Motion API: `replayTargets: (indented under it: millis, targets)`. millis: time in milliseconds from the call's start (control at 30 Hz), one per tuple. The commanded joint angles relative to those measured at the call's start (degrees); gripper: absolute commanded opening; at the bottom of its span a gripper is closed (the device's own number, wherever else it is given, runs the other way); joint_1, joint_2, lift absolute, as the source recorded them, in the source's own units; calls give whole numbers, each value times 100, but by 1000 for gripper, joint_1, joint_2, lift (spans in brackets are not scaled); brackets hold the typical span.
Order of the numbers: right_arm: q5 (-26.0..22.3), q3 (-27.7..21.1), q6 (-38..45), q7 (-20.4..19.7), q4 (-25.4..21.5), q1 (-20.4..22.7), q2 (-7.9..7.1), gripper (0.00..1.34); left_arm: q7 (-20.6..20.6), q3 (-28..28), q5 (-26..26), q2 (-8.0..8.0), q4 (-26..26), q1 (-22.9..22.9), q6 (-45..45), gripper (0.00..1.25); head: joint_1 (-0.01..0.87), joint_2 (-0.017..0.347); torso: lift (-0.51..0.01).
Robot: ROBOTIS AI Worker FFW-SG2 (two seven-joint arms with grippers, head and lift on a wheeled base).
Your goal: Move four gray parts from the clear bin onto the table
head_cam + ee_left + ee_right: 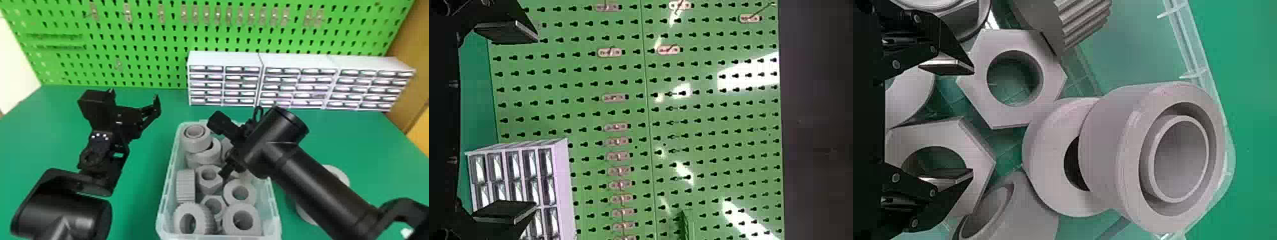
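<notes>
Tabletop (143, 166), flat and green, lay beneath my black two-fingered left gripper (536, 121), spread wide, empty. Rightward stood the clear plastic bin (169, 185), well stocked with gray rings (253, 223), hex nuts (1053, 82) and ribbed cylinders (185, 188); over it, my black right gripper (972, 121) gaped, also empty. Past my right arm (319, 185), round gray parts (338, 172) sat half-hidden on the table: probably two delivered, I judged, two left.

Open lane here, bare green table (143, 169) all down the left of the clear bin (169, 178)! But the right arm (319, 182) slants across the bin's right wall, blocking that side. Inside, it's tight: a thick ring (1113, 135) leans on a flatter ring (1053, 150), crowding the corner. And there's bare floor between ribbed part (1085, 22) and wall!
</notes>
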Motion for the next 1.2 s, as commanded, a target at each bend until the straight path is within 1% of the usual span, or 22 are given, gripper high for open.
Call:
replayTargets:
  millis: [0,733,1167]
  targets:
    - [-28,15,4,-19,93,-7,-9,812,0,-12,1,3,0,-14,0,1140,678,34,-50]
    - [-397,173,-101,-310,410,-156,-27,812,0,-21,1,3,26,-49,0,1140,678,34,-50]
    - [-511,208,-145,-406,515,-191,-18,812,0,-38,9,12,35,-76,0,1140,678,34,-50]
